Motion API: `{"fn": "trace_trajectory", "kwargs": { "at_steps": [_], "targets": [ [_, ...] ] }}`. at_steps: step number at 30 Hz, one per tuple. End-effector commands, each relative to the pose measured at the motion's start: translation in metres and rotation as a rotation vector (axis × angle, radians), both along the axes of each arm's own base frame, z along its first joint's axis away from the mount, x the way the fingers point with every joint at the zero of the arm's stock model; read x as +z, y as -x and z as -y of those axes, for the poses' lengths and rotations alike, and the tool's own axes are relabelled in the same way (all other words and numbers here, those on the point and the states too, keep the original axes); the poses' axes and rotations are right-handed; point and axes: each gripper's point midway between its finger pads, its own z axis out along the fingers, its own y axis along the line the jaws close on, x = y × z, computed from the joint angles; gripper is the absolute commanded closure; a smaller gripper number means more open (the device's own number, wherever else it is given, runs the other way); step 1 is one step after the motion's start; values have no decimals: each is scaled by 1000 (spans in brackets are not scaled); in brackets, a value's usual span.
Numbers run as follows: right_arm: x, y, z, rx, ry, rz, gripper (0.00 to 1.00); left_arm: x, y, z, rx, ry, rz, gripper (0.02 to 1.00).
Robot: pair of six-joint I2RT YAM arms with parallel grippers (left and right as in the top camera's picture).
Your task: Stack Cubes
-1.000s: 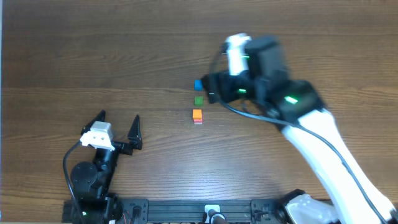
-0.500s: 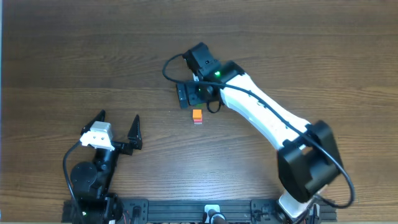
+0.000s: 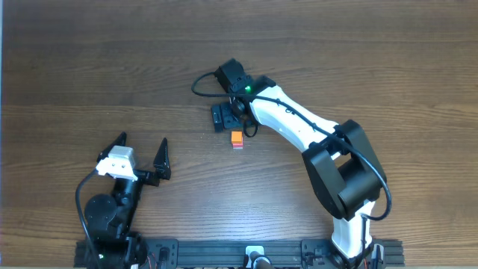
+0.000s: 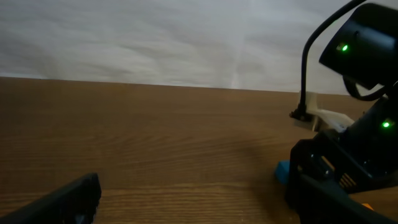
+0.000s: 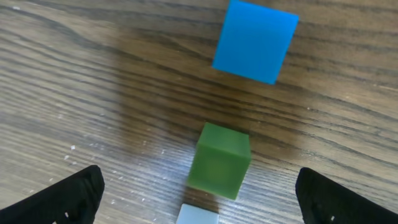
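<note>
Green cube (image 5: pixel 219 160) lies btwn spread fingers (image 5: pixel 81 190) of R gripper (image 5: pixel 199 194), untouched

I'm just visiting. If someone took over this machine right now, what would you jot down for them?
The left gripper is open, parked near its base, holding nothing.
The right gripper is open, hovering over the green cube.
The blue cube lies apart, farther out; the orange cube on the near side.
Done: orange stacked on the pink and pale cubes; green and blue lie unstacked.
Left: likely grasp green, then stack the cubes.
</note>
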Motion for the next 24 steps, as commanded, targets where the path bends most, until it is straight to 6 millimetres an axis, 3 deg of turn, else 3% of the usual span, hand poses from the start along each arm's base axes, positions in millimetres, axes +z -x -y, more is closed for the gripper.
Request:
{"fn": "trace_trajectory", "kwargs": {
  "at_steps": [1,14,24],
  "targets": [
    [2,-11,4,-57,17,22,9,-2,0,1,-4,-14,2,18],
    [12,-15,11,-114,69,16,14,-2,0,1,-4,-14,2,18],
    [-2,-20,8,-113,111,-40,27,-2,0,1,-4,-14,1,18]
  ]
}}
